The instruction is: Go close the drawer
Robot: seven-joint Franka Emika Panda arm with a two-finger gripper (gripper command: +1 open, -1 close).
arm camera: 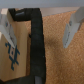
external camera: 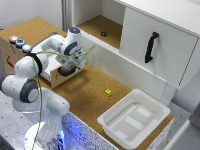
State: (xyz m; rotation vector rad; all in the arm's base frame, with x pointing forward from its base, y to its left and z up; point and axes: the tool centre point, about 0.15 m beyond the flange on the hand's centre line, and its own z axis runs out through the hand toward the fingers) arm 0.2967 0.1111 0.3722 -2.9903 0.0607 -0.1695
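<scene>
Fingers (arm camera: pixel 37 30) spread around drawer (arm camera: pixel 15 50) handle; only exterior shows tub (external camera: pixel 134 120).

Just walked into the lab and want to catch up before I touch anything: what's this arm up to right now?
The Panda arm is leaning over the light wooden box at the exterior view's left, its end effector right at the small drawer, which looks still pulled out. In the wrist view the two fingers stand apart around the drawer's dark handle, holding nothing. The small yellow block and white tub on the cork surface sit untouched.
</scene>
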